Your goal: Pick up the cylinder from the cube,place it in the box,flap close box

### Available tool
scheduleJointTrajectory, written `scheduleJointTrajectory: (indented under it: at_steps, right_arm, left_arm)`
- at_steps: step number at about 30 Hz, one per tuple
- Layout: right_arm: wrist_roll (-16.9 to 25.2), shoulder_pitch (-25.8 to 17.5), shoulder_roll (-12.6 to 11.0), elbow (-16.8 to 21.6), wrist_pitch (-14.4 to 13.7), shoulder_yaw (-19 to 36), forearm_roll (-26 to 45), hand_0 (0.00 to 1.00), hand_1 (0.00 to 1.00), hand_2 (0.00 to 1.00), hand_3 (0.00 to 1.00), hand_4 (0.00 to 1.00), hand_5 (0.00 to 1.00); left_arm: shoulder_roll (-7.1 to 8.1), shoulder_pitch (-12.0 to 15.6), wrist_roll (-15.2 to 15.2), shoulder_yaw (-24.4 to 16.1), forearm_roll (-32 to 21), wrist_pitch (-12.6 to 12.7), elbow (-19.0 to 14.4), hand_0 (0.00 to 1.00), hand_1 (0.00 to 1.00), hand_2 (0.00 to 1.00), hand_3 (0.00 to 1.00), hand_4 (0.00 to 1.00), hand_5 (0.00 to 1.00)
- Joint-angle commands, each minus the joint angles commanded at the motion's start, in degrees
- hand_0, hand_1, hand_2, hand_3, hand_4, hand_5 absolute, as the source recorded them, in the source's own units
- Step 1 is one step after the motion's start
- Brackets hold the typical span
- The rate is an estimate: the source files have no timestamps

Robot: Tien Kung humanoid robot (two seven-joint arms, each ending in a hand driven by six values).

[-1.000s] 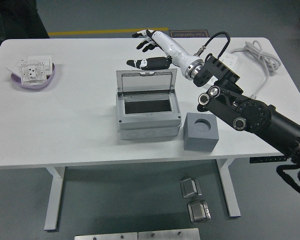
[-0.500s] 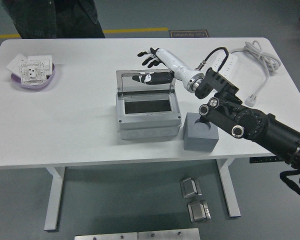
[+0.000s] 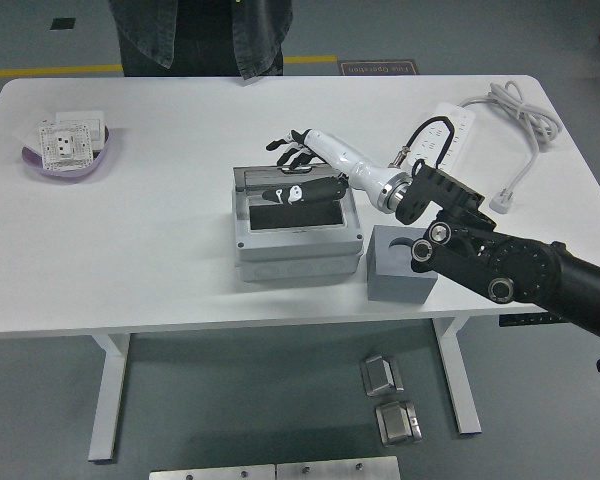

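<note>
Open-fingered and empty, the right robot hand [image 3: 298,165] presses the lid [image 3: 292,178] lower over the box [image 3: 296,240]; contents unseen, cube [image 3: 400,278] beside.

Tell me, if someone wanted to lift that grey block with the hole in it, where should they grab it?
Probably by the grey block's two flat side walls, coming straight down from above. Its sides look upright and parallel, so fingers could pinch them squarely. The right arm now hangs over its top and would need to clear first.
</note>
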Motion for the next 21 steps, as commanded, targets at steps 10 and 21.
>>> scheduleJointTrajectory:
  at_steps: [10, 21]
  right_arm:
    - [-1.90, -1.69, -1.80, 4.44, 0.22, -0.09, -3.24, 0.650, 0.599, 0.646, 0.774, 0.888, 0.445]
    - [-4.84, -2.90, -1.72, 5.30, 0.10, 1.53, -11.09, 0.641, 0.598, 0.650, 0.779, 0.880, 0.443]
  left_arm:
    - [0.03, 0.38, 0.00, -0.07, -0.06, 0.06, 0.00, 0.633, 0.585, 0.550, 0.597, 0.495, 0.024]
    - [-0.01, 0.46, 0.04, 0.47, -0.59, 0.23, 0.00, 0.633, 0.586, 0.551, 0.599, 0.499, 0.027]
